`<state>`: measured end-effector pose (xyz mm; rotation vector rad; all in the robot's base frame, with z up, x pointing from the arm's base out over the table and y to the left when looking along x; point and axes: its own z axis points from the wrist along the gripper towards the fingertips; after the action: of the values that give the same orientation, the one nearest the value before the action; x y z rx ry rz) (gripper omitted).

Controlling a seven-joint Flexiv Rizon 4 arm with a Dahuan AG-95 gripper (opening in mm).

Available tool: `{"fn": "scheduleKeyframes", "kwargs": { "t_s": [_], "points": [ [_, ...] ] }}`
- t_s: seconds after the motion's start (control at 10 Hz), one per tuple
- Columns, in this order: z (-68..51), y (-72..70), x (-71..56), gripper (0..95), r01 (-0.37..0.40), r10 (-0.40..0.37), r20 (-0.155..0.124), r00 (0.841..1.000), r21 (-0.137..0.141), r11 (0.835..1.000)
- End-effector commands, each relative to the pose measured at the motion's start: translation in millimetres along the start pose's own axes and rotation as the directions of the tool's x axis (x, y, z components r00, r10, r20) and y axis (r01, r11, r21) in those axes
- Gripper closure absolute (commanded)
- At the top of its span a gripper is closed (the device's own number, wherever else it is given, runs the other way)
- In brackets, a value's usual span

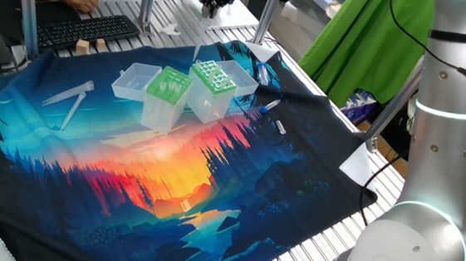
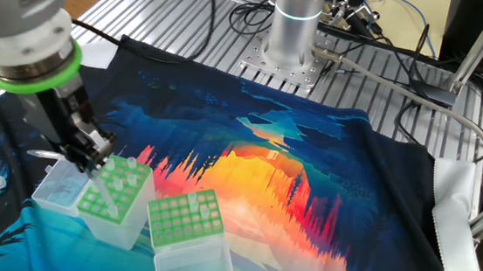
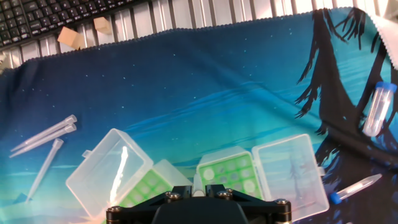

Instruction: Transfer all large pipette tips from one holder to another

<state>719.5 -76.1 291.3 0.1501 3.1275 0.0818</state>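
Passage above the two adjoining holders, light-green (image 2: 115,189) and dotted (image 2: 186,218), is flanked by their opened lids (image 3: 109,171). Loose tips (image 3: 43,135) lie left; capped tubes (image 3: 379,107) lie right. Bare cloth (image 2: 334,189) elsewhere is unobstructed.

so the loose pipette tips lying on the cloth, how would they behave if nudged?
The loose pipette tips look thin, hollow and clear, so probably very light. They lie flat and are tapered, so a nudge would likely roll them in an arc. The cloth may damp sliding.
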Motion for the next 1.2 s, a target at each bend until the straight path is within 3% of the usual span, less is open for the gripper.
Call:
{"fn": "scheduleKeyframes", "kwargs": {
  "t_s": [0.1, 0.2, 0.4, 0.5, 0.6, 0.7, 1.2],
  "points": [
    [1.1, -5.6, 3.4, 95.0, 0.012, -0.012, 0.010, 1.000, 0.002, 1.000],
    [1.4, -9.0, 4.2, 95.0, 0.017, -0.017, 0.011, 1.000, 0.001, 1.000],
    [1.4, -9.4, 4.3, 95.0, -0.011, 0.011, 0.004, 1.000, -0.036, 0.999],
    [1.4, -8.7, 4.7, 95.0, -0.045, 0.045, -0.001, 0.999, -0.062, 0.997],
    [1.0, -6.1, 6.1, 95.0, -0.092, 0.091, -0.016, 0.996, -0.110, 0.990],
    [0.4, -4.0, 7.3, 95.0, -0.100, 0.098, -0.019, 0.995, -0.117, 0.988],
    [-6.5, 10.8, 15.4, 95.0, -0.122, 0.121, -0.024, 0.992, -0.090, 0.988]
  ]
}}
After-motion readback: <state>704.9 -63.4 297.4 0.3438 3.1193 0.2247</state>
